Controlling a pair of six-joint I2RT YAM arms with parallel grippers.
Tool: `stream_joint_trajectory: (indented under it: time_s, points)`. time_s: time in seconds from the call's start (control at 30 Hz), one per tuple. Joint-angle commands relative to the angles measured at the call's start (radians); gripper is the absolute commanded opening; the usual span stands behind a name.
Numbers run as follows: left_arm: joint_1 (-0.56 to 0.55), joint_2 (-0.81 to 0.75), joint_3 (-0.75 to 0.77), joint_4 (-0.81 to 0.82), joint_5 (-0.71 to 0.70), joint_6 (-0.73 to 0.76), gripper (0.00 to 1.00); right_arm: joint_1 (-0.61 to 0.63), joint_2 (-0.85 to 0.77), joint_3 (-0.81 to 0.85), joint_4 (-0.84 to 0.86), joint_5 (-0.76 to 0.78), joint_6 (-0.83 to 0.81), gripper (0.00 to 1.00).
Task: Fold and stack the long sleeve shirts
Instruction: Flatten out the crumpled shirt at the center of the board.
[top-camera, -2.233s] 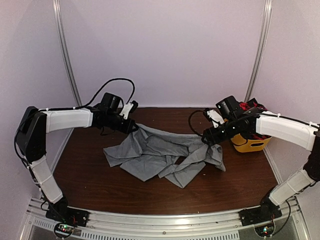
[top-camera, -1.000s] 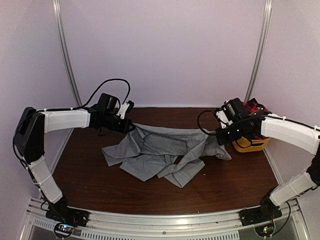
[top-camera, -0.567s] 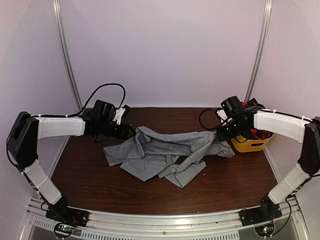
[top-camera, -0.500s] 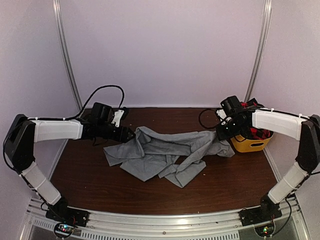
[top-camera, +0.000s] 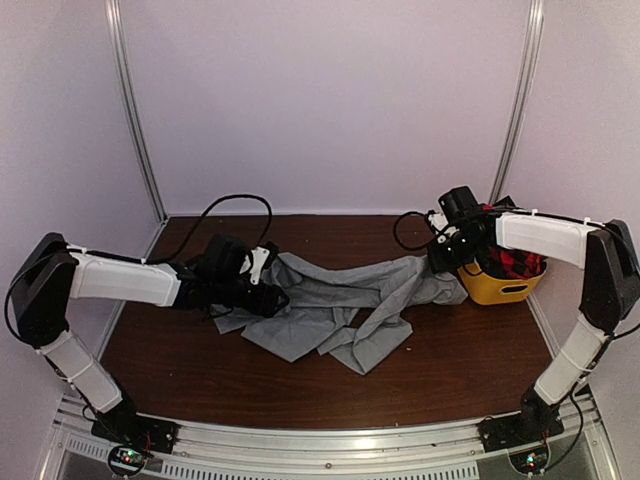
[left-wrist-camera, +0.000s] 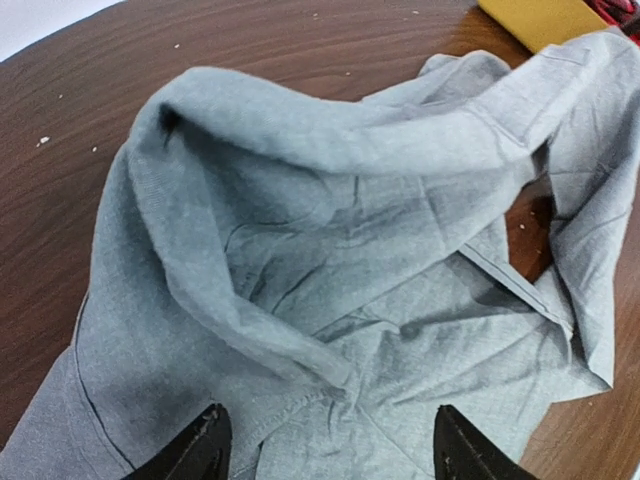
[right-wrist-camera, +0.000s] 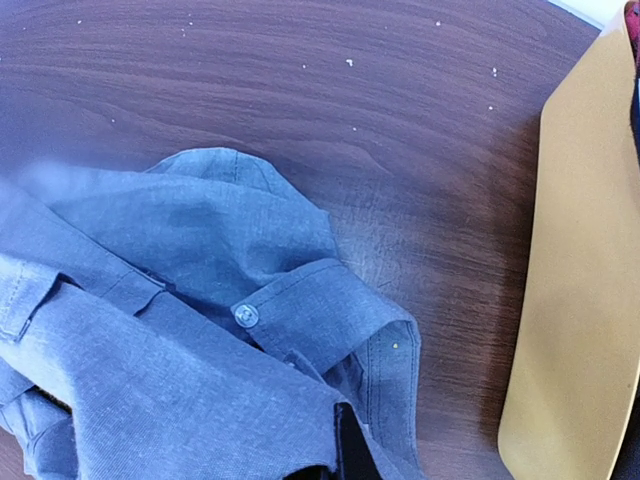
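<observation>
The left gripper (left-wrist-camera: 335, 455) has its jaws spread wide with nothing between them, tips low over a rumpled edge of the grey shirt (left-wrist-camera: 330, 230) at the bottom of the left wrist view. The right gripper (top-camera: 438, 265) looks clamped on a fold of the same shirt: in its wrist view only a dark sliver of finger shows at the bottom edge, with cloth bunched round it and a buttoned cuff (right-wrist-camera: 245, 315) just above

The shirt lies crumpled across the middle of the brown table (top-camera: 450, 360), one end drawn up towards the right of the overhead frame. There a yellow tub (top-camera: 500, 288) holds a red-and-black plaid shirt (top-camera: 515, 262)

The cloth looks light and limp; it should drape, fold over itself and slide on the wood rather than hold any shape. A pinch at a doubled seam, cuff, collar or hem corner would probably hold better than one in loose mid-panel cloth
</observation>
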Motion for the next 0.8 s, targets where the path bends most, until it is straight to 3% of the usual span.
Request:
stream_joint_trajectory:
  time_s: [0.0, 0.23, 0.4, 0.67, 0.77]
  points:
    - [-0.01, 0.077, 0.057, 0.064, -0.117, -0.078, 0.72, -0.007, 0.001, 0.022, 0.019, -0.013, -0.013, 0.0]
    - [-0.027, 0.178, 0.11, 0.108, -0.152, -0.156, 0.72, -0.009, 0.001, 0.023, 0.022, -0.019, -0.017, 0.0]
    - [-0.039, 0.239, 0.136, 0.106, -0.201, -0.191, 0.64, -0.009, 0.002, 0.022, 0.027, -0.027, -0.02, 0.0]
    - [-0.041, 0.263, 0.126, 0.112, -0.192, -0.197, 0.36, -0.015, -0.008, 0.023, 0.023, -0.021, -0.026, 0.0]
    - [-0.042, 0.239, 0.099, 0.12, -0.176, -0.187, 0.19, -0.019, -0.019, 0.026, 0.019, -0.02, -0.027, 0.0]
